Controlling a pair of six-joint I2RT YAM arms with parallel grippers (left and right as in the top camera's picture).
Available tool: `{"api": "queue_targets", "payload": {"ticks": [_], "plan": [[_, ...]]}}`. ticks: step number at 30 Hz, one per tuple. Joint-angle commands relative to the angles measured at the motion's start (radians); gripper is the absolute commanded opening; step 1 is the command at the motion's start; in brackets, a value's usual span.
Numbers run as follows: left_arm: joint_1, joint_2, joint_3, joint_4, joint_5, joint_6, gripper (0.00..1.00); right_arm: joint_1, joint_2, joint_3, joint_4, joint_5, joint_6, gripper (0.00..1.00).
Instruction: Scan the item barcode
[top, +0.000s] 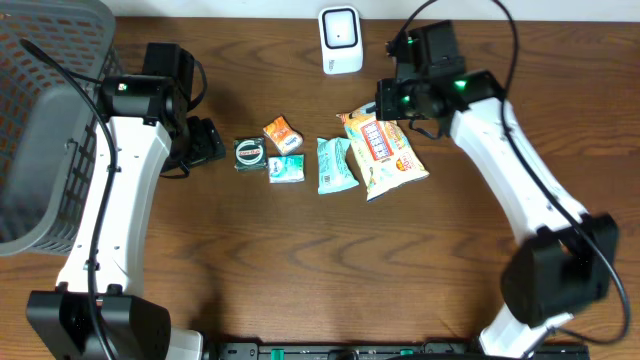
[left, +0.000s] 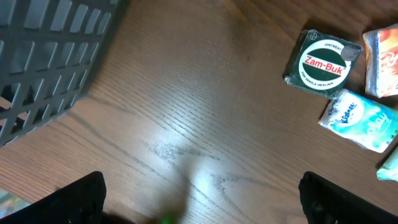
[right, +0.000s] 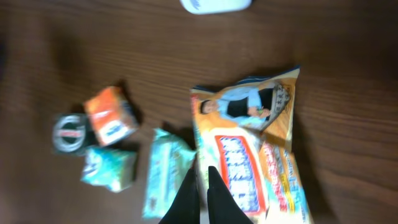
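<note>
Where the right gripper (right: 200, 173) hangs, its fingers are seen pressed together with no gap, over the upper end of the snack bag (top: 388, 152). Whether any of the film is pinched between them cannot be told. The bag is found lying flat, printed face up, on the wooden table (top: 300, 270), right of centre and below the white barcode scanner (top: 340, 40), from which it is set apart. Its long axis is laid on a slant, from upper left to lower right in the overhead view, with the end bearing the pictured figure turned toward the scanner. The bag's left edge is crowded by a teal packet (top: 335, 165), touching or nearly so. Farther left, a tissue pack (top: 286, 168), an orange packet (top: 281, 133) and a Zam-Buk tin (top: 250, 153) are grouped close together. The left gripper (left: 202, 183) is held spread wide over bare wood, near the tin. A grey basket (top: 40, 150) is placed at the table's left edge.
</note>
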Motion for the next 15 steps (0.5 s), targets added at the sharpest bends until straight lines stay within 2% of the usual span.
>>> {"api": "queue_targets", "payload": {"ticks": [1, 5, 7, 15], "plan": [[0.003, 0.006, -0.002, -0.004, -0.009, -0.008, 0.98, 0.013, 0.103, 0.008, 0.014, 0.064, 0.008, 0.01], [0.003, 0.006, -0.002, -0.004, -0.009, -0.008, 0.98, 0.013, 0.187, 0.008, 0.059, 0.079, 0.008, 0.01], [0.003, 0.006, -0.002, -0.004, -0.009, -0.008, 0.98, 0.012, 0.214, 0.008, 0.055, 0.146, 0.008, 0.01], [0.003, 0.006, -0.002, -0.004, -0.009, -0.008, 0.98, 0.009, 0.271, 0.008, -0.116, 0.441, 0.034, 0.01]]}}
